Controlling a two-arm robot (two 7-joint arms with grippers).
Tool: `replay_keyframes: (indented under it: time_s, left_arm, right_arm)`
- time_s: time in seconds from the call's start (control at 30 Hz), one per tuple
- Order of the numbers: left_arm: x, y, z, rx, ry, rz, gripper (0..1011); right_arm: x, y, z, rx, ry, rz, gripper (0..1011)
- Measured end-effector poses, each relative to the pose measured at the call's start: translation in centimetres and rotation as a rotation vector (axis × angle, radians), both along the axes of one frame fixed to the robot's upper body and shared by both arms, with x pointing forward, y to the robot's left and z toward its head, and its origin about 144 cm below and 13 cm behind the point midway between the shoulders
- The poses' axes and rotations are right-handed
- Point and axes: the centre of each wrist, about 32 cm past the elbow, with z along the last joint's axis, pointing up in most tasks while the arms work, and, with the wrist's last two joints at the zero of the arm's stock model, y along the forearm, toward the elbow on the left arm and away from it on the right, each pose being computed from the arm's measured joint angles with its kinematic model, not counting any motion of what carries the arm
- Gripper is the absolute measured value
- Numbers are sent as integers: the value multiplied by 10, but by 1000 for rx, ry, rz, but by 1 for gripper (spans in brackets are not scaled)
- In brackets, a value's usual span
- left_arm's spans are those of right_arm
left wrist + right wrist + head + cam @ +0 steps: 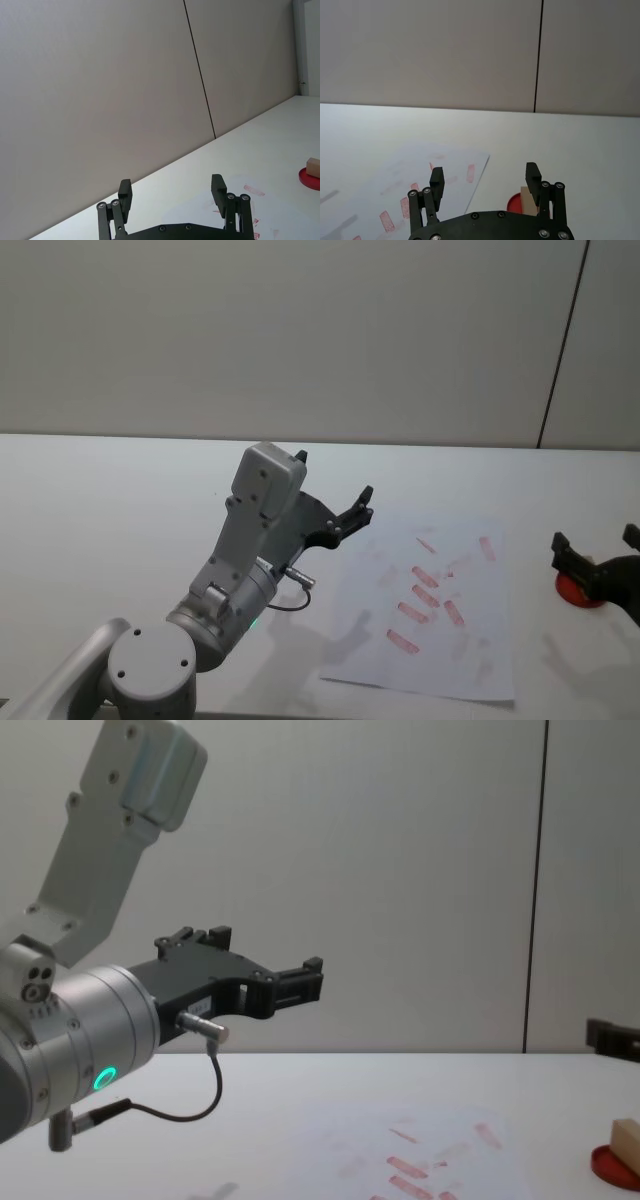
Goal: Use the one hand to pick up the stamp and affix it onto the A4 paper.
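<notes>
A: What sits nearest you?

B: Your left arm (245, 560), the one with the green ring, rises over the near left of the desk (100, 500). Its left end effector (171, 193) points out above the desk, fingers spread apart with nothing between them.

A: And beyond that?

B: The A4 paper (480, 630) lies flat on the desk just to the right of that arm. It carries several red marks (425, 590).

A: Where do you find the stamp?

B: Right of the paper and apart from it. The stamp (626, 1138) stands on the red ink pad (610, 1167). Your right end effector (484, 178) hangs over it, fingers wide open and holding nothing. In the chest view it is clear of the block.

A: Farthest off?

B: The grey wall (300, 330), with one dark seam.
</notes>
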Motion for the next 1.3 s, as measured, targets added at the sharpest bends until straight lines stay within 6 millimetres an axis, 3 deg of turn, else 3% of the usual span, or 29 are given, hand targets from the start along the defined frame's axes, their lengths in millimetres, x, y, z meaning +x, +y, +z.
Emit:
replay_keyframes:
  time_s: [0.67,1.3]
  left_arm:
    - [0,0,0,0,0,0,1002]
    - [0,0,0,0,0,0,1002]
  right_arm:
    - [22,-13,13,10,153,-51,1001]
    - [41,-16,1,47,270,-107,1001]
